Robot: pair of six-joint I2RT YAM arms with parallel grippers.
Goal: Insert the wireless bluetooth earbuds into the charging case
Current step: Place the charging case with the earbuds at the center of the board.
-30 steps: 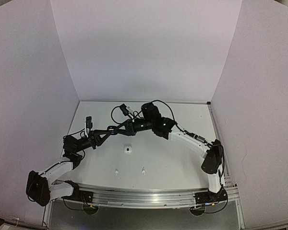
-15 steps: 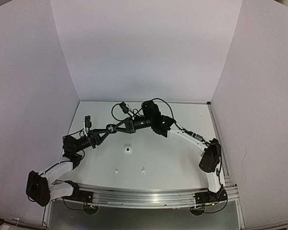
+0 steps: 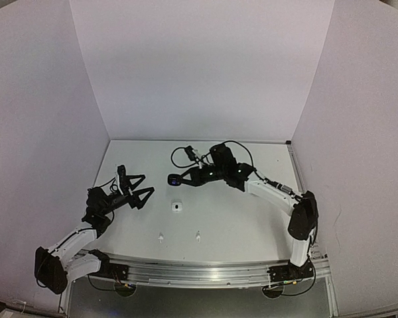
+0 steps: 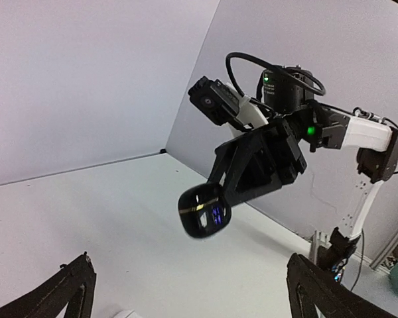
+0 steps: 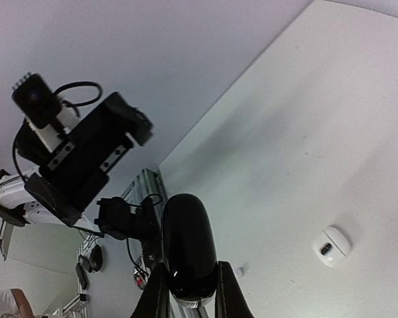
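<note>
Right gripper (image 5: 189,266): fingers closed narrow on the black charging case (image 5: 188,242), gripping its lower end from both sides. The case is glossy and oval, and stands out beyond the fingertips. The left wrist view shows a thin gold seam line round it and a small blue light on its face.

The case is held up off the table (image 3: 252,218), out over the middle of the surface, with the right arm stretched toward the left side.

Left gripper (image 3: 140,187): jaws spread wide, nothing between them. They face the held case from the left, near it but clearly apart, no contact.

On the table:
- Small white rounded box (image 3: 177,207) with a dark spot on top, lying just in front of the held case, between the two grippers and touching neither.
- Two white earbuds (image 3: 161,236) nearer the front edge, side by side with a gap between them. They are well apart from both grippers and from the black case; the second sits to the right of the first.
- Too small to tell how they are oriented. Black earbuds cannot be made out.
</note>
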